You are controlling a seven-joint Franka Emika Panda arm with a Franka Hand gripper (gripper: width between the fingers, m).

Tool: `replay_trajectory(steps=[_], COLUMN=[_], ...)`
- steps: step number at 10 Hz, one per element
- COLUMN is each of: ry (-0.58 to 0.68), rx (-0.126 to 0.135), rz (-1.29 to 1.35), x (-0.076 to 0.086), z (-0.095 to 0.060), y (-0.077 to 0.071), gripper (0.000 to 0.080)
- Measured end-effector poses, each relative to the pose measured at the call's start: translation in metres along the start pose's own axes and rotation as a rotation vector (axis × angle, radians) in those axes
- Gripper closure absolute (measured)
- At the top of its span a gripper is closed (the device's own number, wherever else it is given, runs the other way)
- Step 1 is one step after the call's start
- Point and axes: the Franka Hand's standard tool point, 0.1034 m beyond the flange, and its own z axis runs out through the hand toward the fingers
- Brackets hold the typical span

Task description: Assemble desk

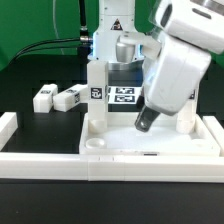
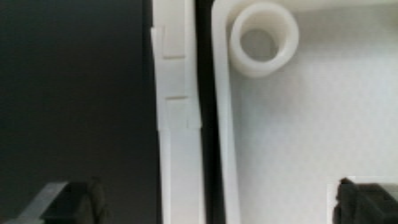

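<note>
The white desk top (image 1: 118, 136) lies flat at the front, against the low border wall (image 1: 60, 160). One tagged white leg (image 1: 95, 95) stands upright at its far corner on the exterior view's left. Two loose legs (image 1: 45, 97) (image 1: 70, 97) lie on the black table at the left. My gripper (image 1: 144, 124) hangs just over the desk top, tilted, open and empty. In the wrist view my gripper (image 2: 217, 202) straddles the desk top's rim (image 2: 302, 140) and the wall strip (image 2: 175, 120). Its dark fingertips (image 2: 71, 205) stand wide apart. An empty round corner socket (image 2: 263, 45) shows ahead.
The marker board (image 1: 122, 97) lies behind the desk top, near the robot base (image 1: 118, 45). The border wall also runs along the left (image 1: 8, 128) and the right (image 1: 215, 128). Black table (image 2: 71, 90) lies beyond the wall strip.
</note>
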Motion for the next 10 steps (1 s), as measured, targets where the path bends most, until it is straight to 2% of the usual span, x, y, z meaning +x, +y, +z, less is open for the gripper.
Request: replay_trajectory(steps=[7, 9, 10], ry=[0.000, -0.006, -0.030], rx=[0.004, 0.008, 0.036], rz=[0.046, 0.217, 0.367], x=[-0.002, -0.008, -0.020], z=[0.003, 0.003, 0.006], y=[-0.001, -0.001, -0.005], gripper=[0.0151, 0.0151, 0.0151])
